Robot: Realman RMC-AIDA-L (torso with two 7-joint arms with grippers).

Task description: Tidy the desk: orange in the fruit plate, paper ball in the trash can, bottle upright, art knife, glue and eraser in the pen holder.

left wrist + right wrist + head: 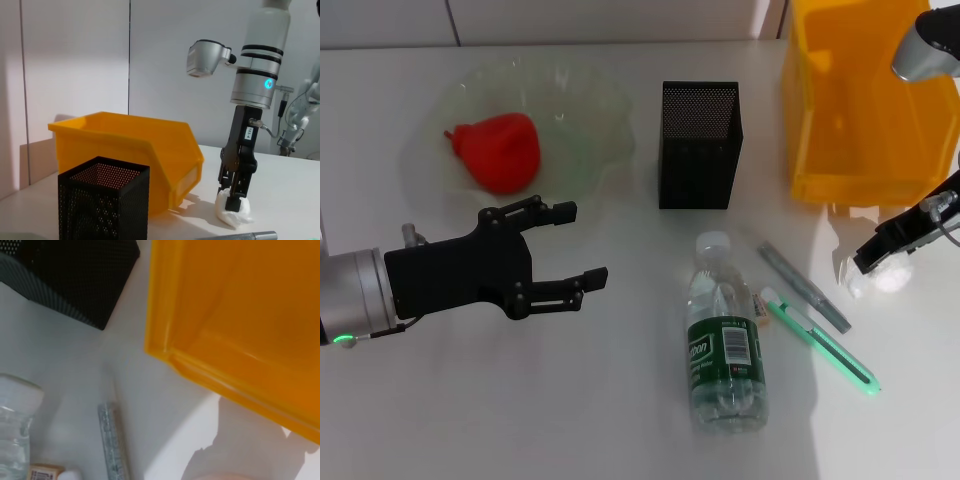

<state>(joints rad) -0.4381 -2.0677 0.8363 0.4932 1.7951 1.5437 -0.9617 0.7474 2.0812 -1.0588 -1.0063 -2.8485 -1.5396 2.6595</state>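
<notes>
The right gripper (234, 200) stands just in front of the trash can (865, 110), its fingers (231, 204) part open around the paper ball (233, 212), which rests on the worktop (600, 400). The left gripper (570, 247) hovers near the fruit plate (580, 100) holding the orange (500, 150), fingers spread wide and empty. The bottle (723, 340) lies flat beside the eraser (758, 308).

The orange (500, 150) sits in the plate (590, 110), left of the pen holder (698, 145). The bin (860, 110) stands right. The bottle (723, 340) lies in front, the knife (820, 340) beside it.
</notes>
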